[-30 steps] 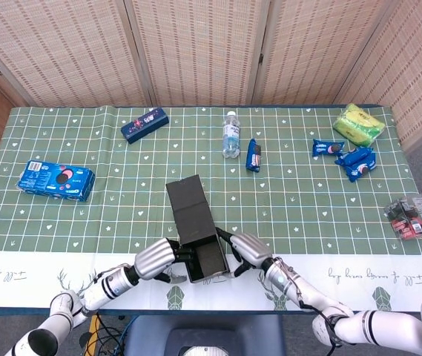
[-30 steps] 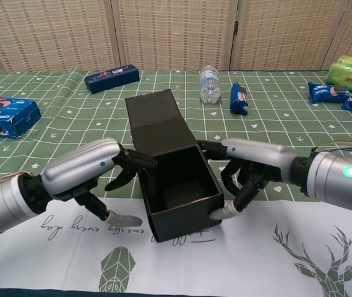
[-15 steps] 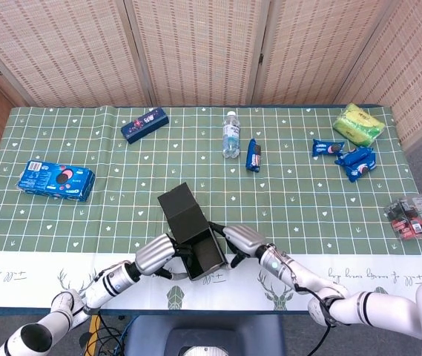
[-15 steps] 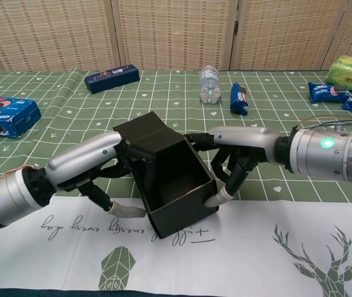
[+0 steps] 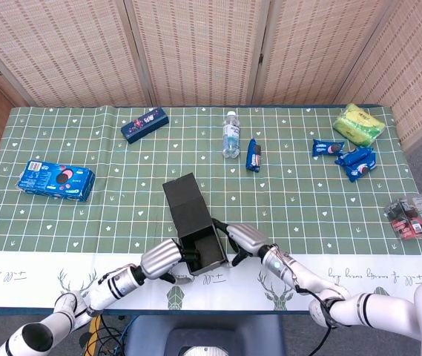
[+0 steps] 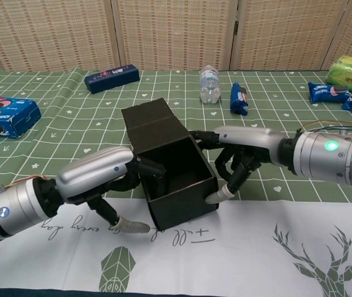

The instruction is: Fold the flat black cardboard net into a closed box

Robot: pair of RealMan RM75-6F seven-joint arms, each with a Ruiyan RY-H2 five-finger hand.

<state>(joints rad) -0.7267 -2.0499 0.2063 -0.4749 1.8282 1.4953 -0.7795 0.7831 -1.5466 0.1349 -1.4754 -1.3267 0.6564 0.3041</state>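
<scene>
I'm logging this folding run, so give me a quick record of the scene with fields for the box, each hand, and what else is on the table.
box: black cardboard box, walls up, top open, lid flap lying back
left hand: left hand has its fingers over the box's left wall
right hand: right hand holds the box's right wall
table: green checked cloth
other items: water bottle, blue cookie box

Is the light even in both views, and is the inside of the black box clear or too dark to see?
Head view: soft, even light and sharp focus, but the black box is small and its inside is simply dark. Chest view: the box's open cavity shows its walls and floor with little detail; pale highlights lie on the left hand and the right hand.
</scene>
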